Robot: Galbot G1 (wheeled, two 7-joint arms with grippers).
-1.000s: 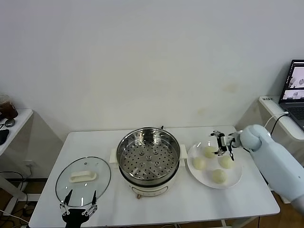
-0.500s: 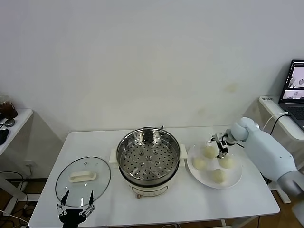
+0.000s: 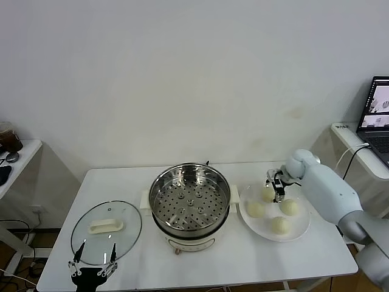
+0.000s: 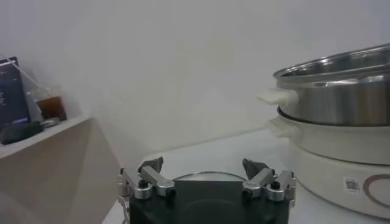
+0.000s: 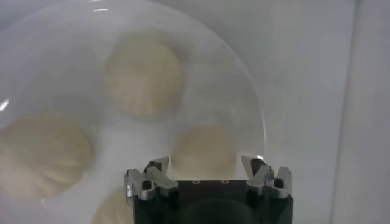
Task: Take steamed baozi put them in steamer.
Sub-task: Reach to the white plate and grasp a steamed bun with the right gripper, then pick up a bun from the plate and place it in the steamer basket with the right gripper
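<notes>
White surface point(image 3: 316, 258): flat matte top carrying everything; its pale finish makes the buns hard to pick out.
Steamer point(image 3: 189, 204): round, polished steel, perforated tray bare, white handles and base. Sits mid-surface with its lid off, so a bun can go straight in from above. No baozi in it yet.
Lid point(image 3: 106, 230): clear glass disc with a white handle, lying flat to the robot's left of the steamer, well out of the loading path.
Plate point(image 3: 298, 232): flat, white, glossy, just beside the steamer on the robot's right. A short carry, I judge.
Baozi point(image 3: 281, 225): four pleated, cream, rounded buns, all on the plate, close together. They look soft, so likely to dent under a hard squeeze.
Right gripper point(image 3: 277, 185): over the rear part of the plate, at the far bun point(image 3: 268, 194). Wrist view looks straight down onto the buns point(image 5: 144, 76). Fingers point(image 5: 157, 170) apart, the far bun between them; no bun held. Judged step: lining up for the first pick.
Left gripper point(image 3: 92, 268): parked at the near edge by the lid, fingers point(image 4: 151, 171) spread wide, empty.
Risk: buns sit close, so a finger may nudge a neighbour.
</notes>
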